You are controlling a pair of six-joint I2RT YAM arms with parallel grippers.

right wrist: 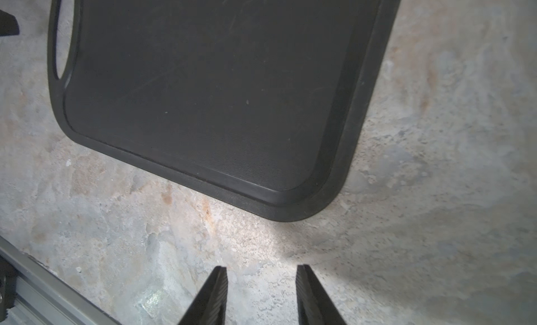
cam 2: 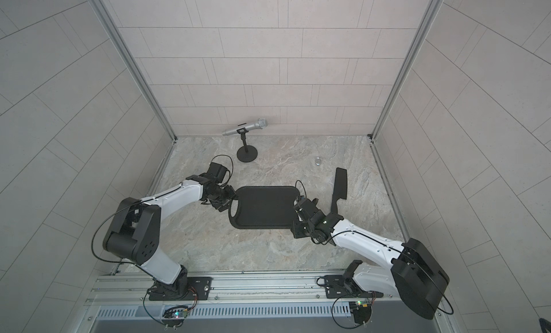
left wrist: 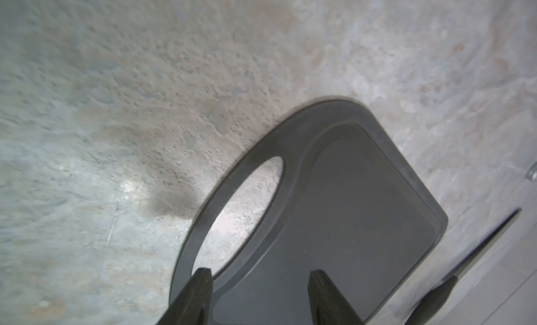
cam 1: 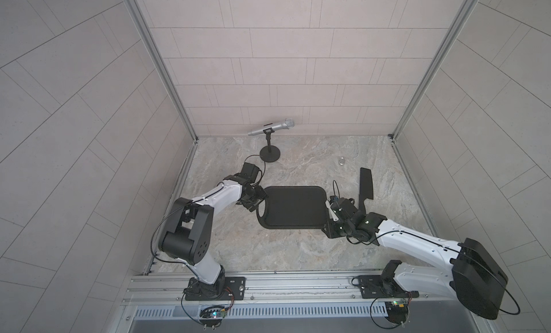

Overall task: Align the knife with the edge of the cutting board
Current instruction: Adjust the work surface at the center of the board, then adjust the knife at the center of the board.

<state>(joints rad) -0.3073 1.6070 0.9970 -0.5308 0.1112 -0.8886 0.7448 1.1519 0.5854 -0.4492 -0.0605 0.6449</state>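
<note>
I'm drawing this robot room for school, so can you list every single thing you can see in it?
cutting board: one, black, flat mid-table, between the two grippers.
knife: one, black, on the table off the board's plain end, not touching it.
microphone: one, silver, on a black stand near the back wall.
small shiny thing: one, clear or silvery, behind the knife; too small to name.
table: one, grey marbled.
walls: three, pale tiles.
arms: two, white and black, one each side.
left gripper: one, black, open, at the board's handle-hole end.
right gripper: one, black, open, over bare table by a board corner.
</note>
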